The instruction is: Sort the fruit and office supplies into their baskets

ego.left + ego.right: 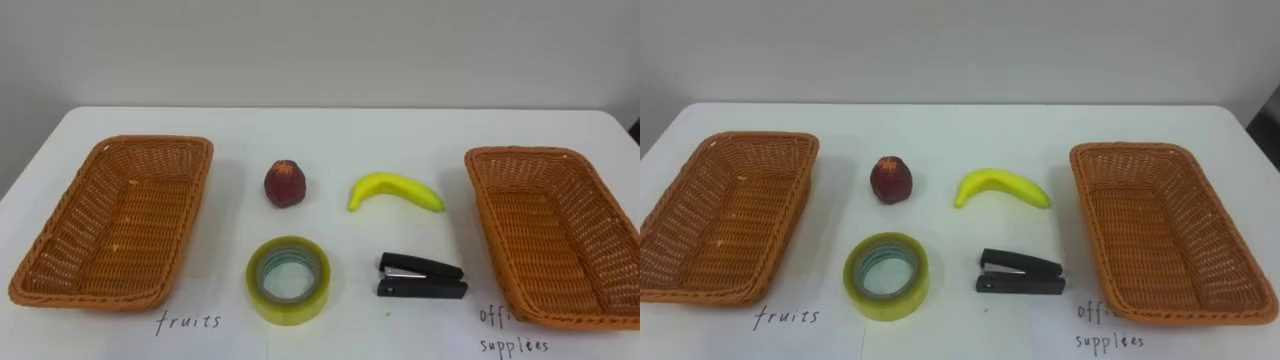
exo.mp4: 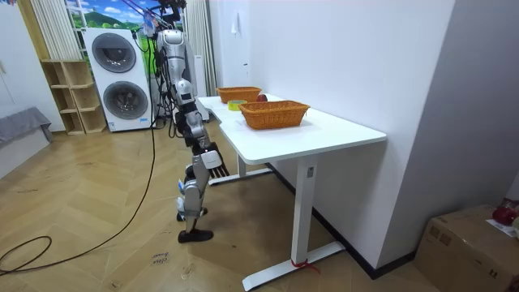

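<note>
On the white table point(image 1: 330, 125) a red fruit point(image 1: 284, 183) and a yellow banana point(image 1: 395, 189) lie side by side in the middle. Nearer the front edge a roll of yellowish tape point(image 1: 288, 280) lies flat, and a black stapler point(image 1: 421, 277) rests to its right. An empty wicker basket point(image 1: 90, 298) stands at the left over a handwritten fruits label point(image 1: 187, 321). A second empty basket point(image 1: 520, 152) stands at the right by an office supplies label point(image 1: 512, 330). In the room view I stand at the table's long side, my right hand point(image 2: 209, 158) hanging below the tabletop.
A plain wall runs right behind the table's far edge. In the room view, stacked washing machines point(image 2: 122, 77) and a wooden shelf point(image 2: 69, 96) stand behind me, and a cardboard box point(image 2: 462, 243) sits on the floor past the table's end.
</note>
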